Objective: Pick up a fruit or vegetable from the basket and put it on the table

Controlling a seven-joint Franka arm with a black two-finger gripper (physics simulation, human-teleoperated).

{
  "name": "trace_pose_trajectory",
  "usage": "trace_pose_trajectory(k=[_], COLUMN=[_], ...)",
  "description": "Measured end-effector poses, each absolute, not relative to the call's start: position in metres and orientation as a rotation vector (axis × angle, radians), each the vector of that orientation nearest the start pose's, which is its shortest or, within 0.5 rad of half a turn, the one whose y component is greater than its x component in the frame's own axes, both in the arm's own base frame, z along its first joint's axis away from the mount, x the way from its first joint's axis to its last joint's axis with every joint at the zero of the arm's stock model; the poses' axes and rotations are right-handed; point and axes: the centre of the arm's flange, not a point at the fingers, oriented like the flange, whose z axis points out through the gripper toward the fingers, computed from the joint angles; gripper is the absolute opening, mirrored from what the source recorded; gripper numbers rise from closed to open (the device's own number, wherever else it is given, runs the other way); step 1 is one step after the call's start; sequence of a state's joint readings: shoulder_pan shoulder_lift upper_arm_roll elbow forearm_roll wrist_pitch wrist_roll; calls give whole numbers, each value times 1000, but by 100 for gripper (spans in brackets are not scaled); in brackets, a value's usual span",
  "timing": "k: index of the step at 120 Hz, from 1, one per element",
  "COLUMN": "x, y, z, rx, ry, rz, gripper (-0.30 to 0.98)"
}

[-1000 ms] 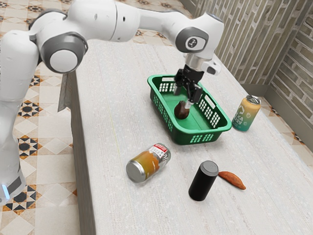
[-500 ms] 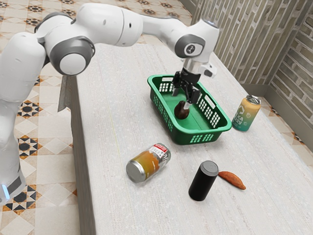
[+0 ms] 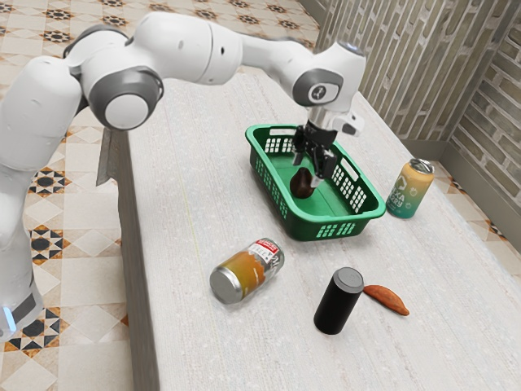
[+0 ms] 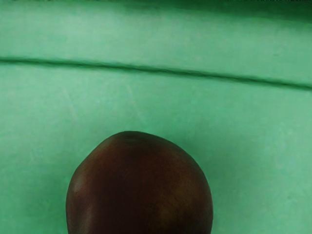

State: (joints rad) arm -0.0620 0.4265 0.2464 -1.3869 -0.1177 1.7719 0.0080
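While low in the green basket (image 3: 298, 227), gripper (image 3: 308, 169) downward and wide near the dark fruit (image 3: 301, 186).

1 arm (image 3: 191, 47) — pincer (image 3: 307, 173) downward, parted

Brown fruit (image 4: 139, 187): cut off, wrist view's lower edge | arm (image 3: 183, 47) (partly): cut off, exterior view's left

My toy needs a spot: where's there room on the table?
There's bare table between the green basket and the table edge at the exterior view's left. It's crowded around the black cylinder and sweet potato, and in the basket by the end effector and dark fruit.
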Motion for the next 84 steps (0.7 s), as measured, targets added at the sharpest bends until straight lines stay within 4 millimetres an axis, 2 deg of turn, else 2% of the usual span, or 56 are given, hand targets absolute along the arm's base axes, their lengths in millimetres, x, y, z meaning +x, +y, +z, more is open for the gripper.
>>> trace_pose_trajectory(k=[84], x=[684], y=[88], z=[436], rx=[-3134], ry=[-271], rz=[88], gripper=[69])
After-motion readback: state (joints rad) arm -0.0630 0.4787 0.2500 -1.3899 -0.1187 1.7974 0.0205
